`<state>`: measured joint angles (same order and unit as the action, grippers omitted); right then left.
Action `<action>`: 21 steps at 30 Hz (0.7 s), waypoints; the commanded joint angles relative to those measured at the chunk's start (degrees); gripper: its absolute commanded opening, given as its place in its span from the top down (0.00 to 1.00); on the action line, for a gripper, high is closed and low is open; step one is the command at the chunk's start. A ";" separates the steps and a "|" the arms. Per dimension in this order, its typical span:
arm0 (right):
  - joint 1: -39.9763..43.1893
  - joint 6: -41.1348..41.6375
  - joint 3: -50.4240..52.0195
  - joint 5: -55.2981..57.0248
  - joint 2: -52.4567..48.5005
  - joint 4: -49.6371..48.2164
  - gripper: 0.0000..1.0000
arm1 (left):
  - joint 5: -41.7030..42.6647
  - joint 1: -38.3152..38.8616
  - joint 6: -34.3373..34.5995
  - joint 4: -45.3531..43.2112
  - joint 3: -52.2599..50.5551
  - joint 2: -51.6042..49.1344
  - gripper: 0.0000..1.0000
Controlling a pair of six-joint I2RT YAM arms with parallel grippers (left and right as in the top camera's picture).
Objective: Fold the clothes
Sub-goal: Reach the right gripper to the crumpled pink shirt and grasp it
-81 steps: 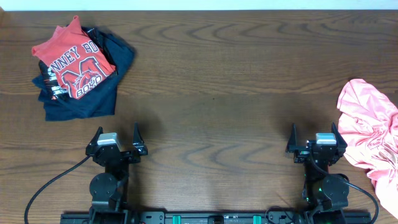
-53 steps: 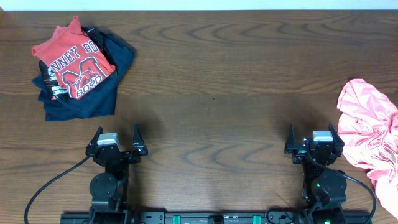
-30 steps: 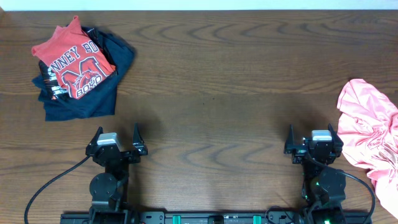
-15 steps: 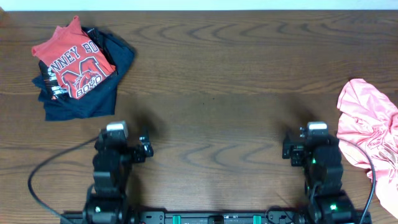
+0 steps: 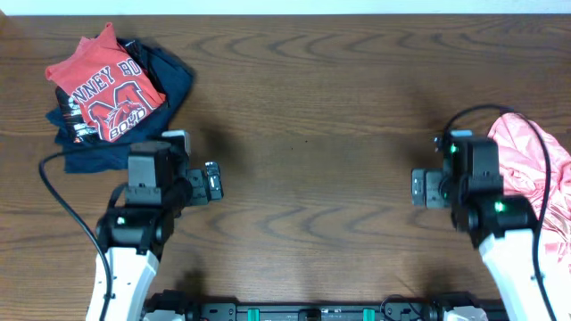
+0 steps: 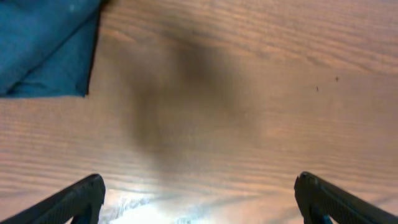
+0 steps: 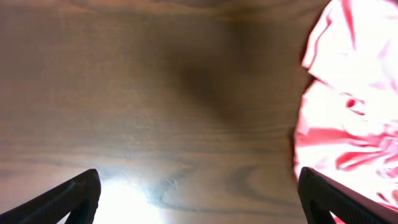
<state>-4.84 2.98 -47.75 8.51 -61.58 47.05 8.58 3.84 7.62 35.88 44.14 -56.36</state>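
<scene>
The salmon-pink T-shirt [image 5: 558, 192] lies crumpled at the table's right edge, and its lettering is not visible. It also shows at the right side of the right wrist view [image 7: 348, 106]. My right gripper [image 5: 455, 187] is open and empty over bare wood, just left of the shirt and not touching it; its fingertips frame bare table in the right wrist view [image 7: 199, 183]. My left gripper [image 5: 174, 178] is open and empty over bare wood in the left wrist view [image 6: 199, 186], far from the pink shirt.
A red shirt with a big "M" print [image 5: 103, 89] lies on dark navy garments [image 5: 98, 156] at the back left. A corner of the navy cloth [image 6: 43, 43] shows at the upper left of the left wrist view. Cables trail from both arms.
Both arms have lifted off their rest poses at the front edge and moved away from it. The left gripper is now beside the navy pile, the right beside the pink shirt.
</scene>
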 commanded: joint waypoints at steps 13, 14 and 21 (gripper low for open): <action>24.37 14.69 -2.12 6.23 -16.55 -3.63 0.01 | 0.44 -0.28 0.44 0.94 2.16 -0.46 0.02; 25.59 14.19 -2.12 6.27 -18.08 -4.22 0.02 | 0.44 -0.28 0.44 0.94 2.16 -0.46 0.02; 28.00 14.14 -2.12 8.52 -24.76 -7.48 0.14 | 0.44 -0.28 0.44 0.94 2.16 -0.50 0.02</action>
<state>22.35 16.32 -48.86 14.33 -84.84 40.10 8.67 3.84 7.68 36.88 45.17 -56.80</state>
